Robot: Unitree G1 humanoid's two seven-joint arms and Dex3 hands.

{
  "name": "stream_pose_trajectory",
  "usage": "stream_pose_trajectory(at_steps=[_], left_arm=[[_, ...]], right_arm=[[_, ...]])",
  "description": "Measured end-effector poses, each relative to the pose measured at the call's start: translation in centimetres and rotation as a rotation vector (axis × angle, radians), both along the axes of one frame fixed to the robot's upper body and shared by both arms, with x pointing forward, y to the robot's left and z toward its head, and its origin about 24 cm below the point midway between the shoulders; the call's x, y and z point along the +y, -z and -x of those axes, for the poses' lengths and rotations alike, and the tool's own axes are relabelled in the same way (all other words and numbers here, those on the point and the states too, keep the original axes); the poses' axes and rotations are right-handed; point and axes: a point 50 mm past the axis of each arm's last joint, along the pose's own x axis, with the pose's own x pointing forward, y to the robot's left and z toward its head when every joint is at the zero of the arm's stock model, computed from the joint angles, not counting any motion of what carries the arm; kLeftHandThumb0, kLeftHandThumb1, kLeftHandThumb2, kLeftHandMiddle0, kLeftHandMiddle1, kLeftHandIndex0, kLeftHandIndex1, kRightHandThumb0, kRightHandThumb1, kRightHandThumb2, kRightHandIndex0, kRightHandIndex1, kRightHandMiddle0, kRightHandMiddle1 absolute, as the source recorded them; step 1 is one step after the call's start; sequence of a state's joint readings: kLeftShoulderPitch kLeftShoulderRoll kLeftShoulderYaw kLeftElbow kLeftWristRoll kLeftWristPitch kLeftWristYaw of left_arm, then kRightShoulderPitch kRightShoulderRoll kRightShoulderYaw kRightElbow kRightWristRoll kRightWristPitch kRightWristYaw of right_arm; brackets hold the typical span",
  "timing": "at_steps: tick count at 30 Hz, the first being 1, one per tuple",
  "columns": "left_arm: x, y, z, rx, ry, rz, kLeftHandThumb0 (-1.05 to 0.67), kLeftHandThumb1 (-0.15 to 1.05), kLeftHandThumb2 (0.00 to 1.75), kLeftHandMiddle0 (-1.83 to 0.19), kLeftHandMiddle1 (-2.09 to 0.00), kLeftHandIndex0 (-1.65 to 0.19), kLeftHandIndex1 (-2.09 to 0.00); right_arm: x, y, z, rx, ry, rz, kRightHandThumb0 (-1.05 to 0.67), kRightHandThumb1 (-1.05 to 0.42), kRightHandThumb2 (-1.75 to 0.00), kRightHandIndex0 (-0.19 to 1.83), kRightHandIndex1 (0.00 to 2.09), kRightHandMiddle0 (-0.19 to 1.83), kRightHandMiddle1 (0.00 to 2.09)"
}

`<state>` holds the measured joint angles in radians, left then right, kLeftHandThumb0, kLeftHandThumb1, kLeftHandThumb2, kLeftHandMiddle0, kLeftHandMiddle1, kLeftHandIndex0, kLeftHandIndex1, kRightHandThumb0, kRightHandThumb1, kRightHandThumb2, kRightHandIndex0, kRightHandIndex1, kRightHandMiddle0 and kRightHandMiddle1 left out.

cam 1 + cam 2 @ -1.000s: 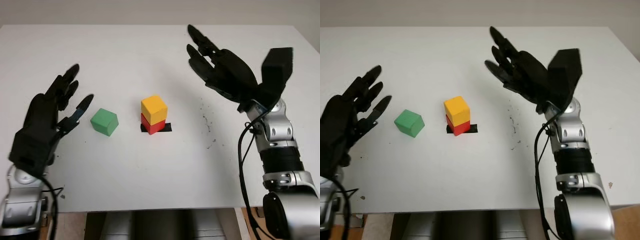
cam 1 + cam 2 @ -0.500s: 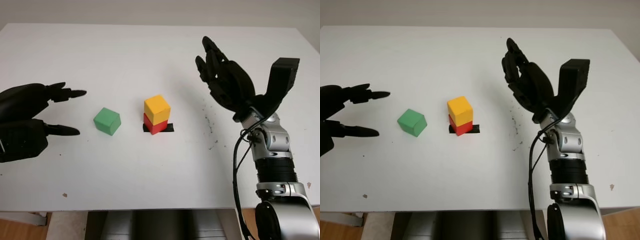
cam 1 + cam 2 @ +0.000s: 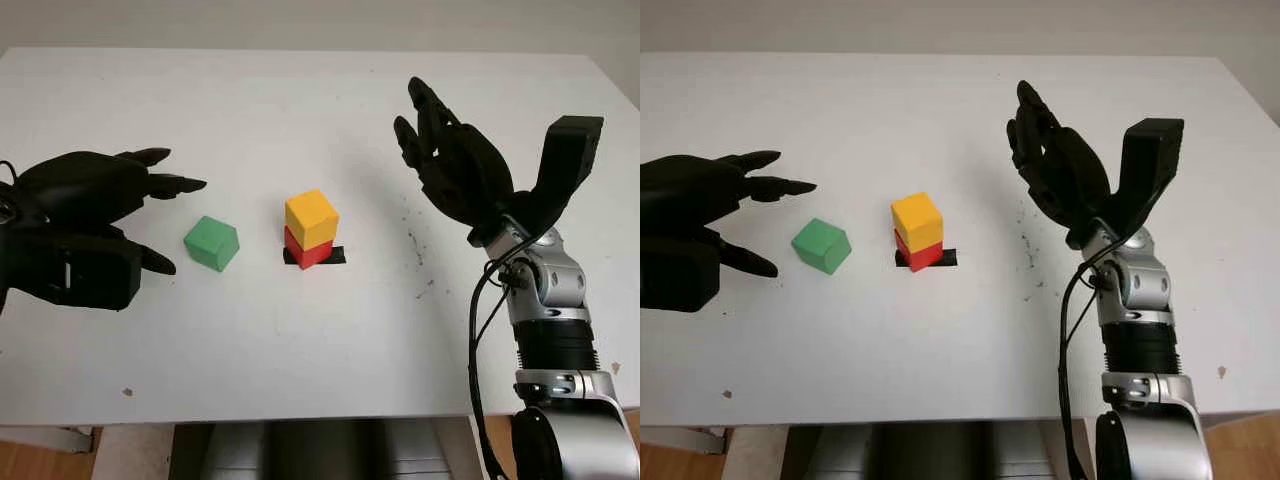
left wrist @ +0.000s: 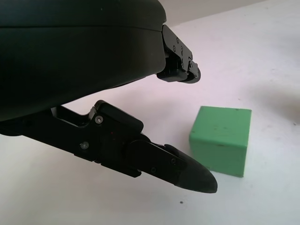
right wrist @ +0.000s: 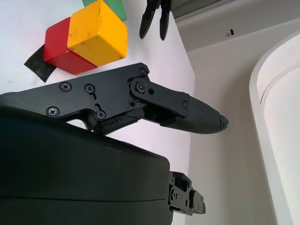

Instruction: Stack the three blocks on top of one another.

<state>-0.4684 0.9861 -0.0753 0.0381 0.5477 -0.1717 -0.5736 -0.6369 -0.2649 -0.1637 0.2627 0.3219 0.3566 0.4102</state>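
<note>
A yellow block [image 3: 310,217] sits on a red block [image 3: 303,250], which stands on a black mark [image 3: 333,256] at the table's middle. A green block [image 3: 211,243] lies alone to their left; it also shows in the left wrist view [image 4: 221,139]. My left hand [image 3: 150,215] is open just left of the green block, a finger's length away, its fingertips [image 4: 199,174] pointing at it without touching. My right hand [image 3: 440,150] is open and raised above the table, right of the stack. The stack also appears in the right wrist view [image 5: 96,33].
The white table [image 3: 300,340] spreads wide around the blocks. Small dark specks [image 3: 418,250] mark its surface right of the stack. Its front edge runs near the picture's bottom.
My left hand has moved right toward the green block, now lower and closer to it. The right hand has shifted only slightly. The blocks have not moved.
</note>
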Motion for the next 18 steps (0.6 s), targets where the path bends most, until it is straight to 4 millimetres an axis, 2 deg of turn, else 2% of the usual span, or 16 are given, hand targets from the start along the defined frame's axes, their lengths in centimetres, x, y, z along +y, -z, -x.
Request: stream_pose_trajectory(at_steps=[9, 18], left_arm=[[-1.2, -0.1, -1.0, -0.016, 0.033, -0.012, -0.78, 0.97, 0.05, 0.08, -0.05, -0.23, -0.05], [-1.6, 1.2, -1.3, 0.003, 0.077, -0.009, -0.75, 0.93, 0.04, 0.04, -0.06, -0.29, -0.08]], right_arm=[[0.0, 0.0, 0.2, 0.007, 0.006, -0.001, -0.61, -1.05, -0.72, -0.19, 0.0, -0.19, 0.0], [0.1, 0.1, 0.3, 0.009, 0.0, -0.008, -0.6, -1.05, -0.73, -0.19, 0.0, -0.19, 0.0]])
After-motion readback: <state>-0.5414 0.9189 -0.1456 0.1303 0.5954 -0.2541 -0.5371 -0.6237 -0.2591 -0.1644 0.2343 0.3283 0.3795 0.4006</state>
